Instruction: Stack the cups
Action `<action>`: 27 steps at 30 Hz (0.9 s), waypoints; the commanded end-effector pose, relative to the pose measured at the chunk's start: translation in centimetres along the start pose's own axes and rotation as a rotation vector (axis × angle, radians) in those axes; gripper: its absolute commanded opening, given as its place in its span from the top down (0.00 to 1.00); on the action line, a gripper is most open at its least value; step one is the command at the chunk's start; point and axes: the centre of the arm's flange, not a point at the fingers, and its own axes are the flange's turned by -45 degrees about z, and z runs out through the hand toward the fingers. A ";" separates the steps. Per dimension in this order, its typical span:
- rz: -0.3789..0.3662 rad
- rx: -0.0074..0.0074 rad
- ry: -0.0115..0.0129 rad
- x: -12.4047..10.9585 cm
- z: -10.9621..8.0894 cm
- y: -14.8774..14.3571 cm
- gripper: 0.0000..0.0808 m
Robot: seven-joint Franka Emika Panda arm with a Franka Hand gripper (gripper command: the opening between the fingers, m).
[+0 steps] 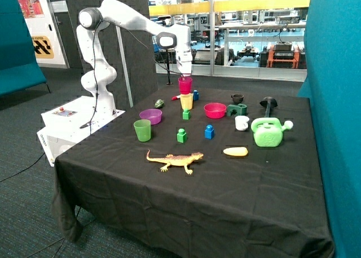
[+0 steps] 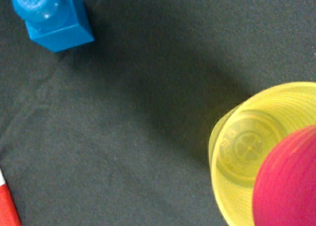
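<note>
The gripper (image 1: pixel 185 75) pinches the translucent magenta-pink plastic tumbler (image 1: pixel 185 84) upright, just above and nearly centred over the translucent yellow plastic tumbler's (image 1: pixel 186 101) open mouth.

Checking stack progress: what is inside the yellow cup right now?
Nothing yet: the yellow cup shows a bare bottom. The tool holds the pink cup just above it, hiding part of its rim.
</note>
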 end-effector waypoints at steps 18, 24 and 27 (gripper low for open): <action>0.006 -0.0045 -0.0039 -0.3 1.2 -0.2 1.00; 0.028 -0.0046 -0.0039 0.2 2.0 0.6 1.00; 0.038 -0.0046 -0.0039 0.2 2.4 1.0 1.00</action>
